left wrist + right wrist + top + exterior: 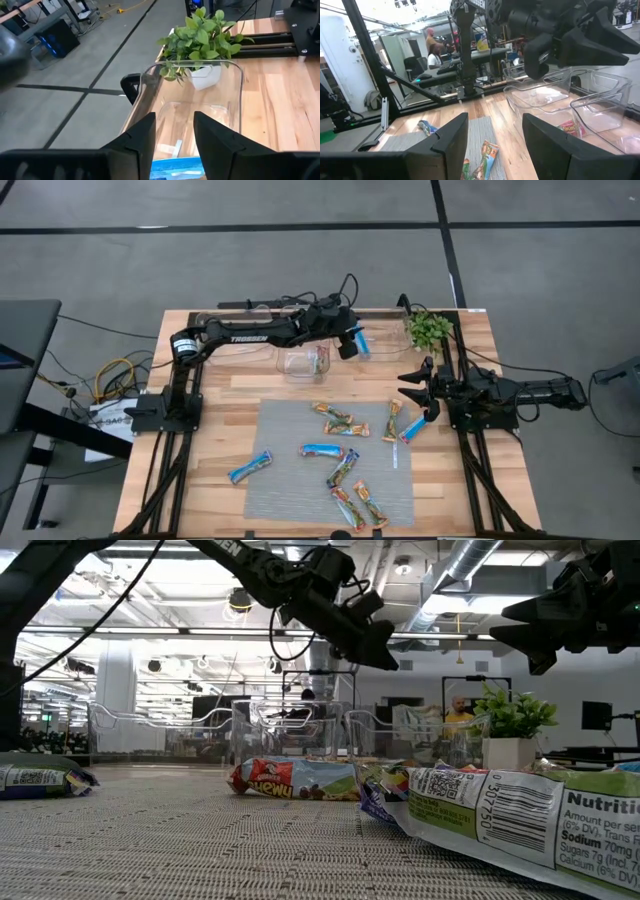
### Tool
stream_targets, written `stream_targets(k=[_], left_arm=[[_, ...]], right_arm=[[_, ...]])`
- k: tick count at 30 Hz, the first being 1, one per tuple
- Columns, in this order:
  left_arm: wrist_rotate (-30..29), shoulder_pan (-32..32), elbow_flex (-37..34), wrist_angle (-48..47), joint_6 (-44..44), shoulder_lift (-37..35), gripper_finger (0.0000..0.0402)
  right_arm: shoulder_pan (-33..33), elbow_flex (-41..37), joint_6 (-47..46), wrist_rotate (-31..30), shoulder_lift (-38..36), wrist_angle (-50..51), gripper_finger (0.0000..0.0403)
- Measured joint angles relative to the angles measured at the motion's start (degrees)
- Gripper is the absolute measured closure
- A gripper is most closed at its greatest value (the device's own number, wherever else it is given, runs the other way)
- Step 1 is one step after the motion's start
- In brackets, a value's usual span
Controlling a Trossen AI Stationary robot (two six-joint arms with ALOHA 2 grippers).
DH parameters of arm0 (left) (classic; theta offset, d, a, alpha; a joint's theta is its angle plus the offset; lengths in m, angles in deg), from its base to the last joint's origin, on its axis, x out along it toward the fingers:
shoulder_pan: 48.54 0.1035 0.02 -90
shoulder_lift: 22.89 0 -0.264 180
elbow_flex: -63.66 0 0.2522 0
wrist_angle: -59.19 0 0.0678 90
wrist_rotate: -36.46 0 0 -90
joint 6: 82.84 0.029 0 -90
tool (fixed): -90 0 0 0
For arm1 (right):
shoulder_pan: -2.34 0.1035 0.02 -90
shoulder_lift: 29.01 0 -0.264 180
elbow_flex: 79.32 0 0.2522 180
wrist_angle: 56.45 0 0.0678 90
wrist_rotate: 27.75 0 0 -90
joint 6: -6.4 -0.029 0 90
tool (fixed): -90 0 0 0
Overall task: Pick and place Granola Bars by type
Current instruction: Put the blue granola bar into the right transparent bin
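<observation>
Wooden table [220, 420] with a grey mat: the left gripper [352, 343] is empty above a bright blue granola bar [360, 341] in a clear bin [235, 95]. Shiny mixed-colour bars [335, 420] lie beside the right gripper [418, 392], fingers spread and empty.

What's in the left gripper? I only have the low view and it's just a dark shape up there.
Observer: Nothing; a blue bar lies below the left gripper fingers. The left wrist view shows it.
Operator: Over what?
Observer: A clear bin, right beside the plant at the back of the table.
Operator: And the right gripper?
Observer: The right gripper is open and empty, hanging by the right edge of the mat.
</observation>
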Motion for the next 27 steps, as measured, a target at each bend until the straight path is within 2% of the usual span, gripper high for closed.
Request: stream_targets(k=[9, 12, 16, 21, 23, 27], left_arm=[[0.15, -1.07, -0.02, -0.01, -5.67, -3.19, 0.0274], [2.12, -1.7, -0.02, -1.16, -6.68, -4.92, 0.0274], [6.05, -2.71, -0.02, -5.46, -8.03, -7.41, 0.0274], [7.66, -4.29, -0.33, -13.78, -10.51, -10.58, 0.0274], [7.64, -5.03, -2.82, -14.8, -10.59, -12.91, 0.0274], [6.01, -7.82, -12.22, -13.4, -11.1, -19.76, 0.0274]], right_arm=[[0.01, 0.0, 0.01, 0.0, 0.0, 0.0, 0.0221], [0.0, 0.01, 0.01, 0.01, 0.0, 0.0, 0.022], [-0.01, 0.0, 0.02, 0.0, 0.0, 0.0, 0.0223], [0.02, 0.0, 0.02, 0.01, 0.0, 0.0, 0.0221], [-0.01, 0.0, 0.0, 0.0, 0.0, 0.0, 0.022], [0.01, 0.0, 0.02, 0.0, 0.0, 0.0, 0.0221]])
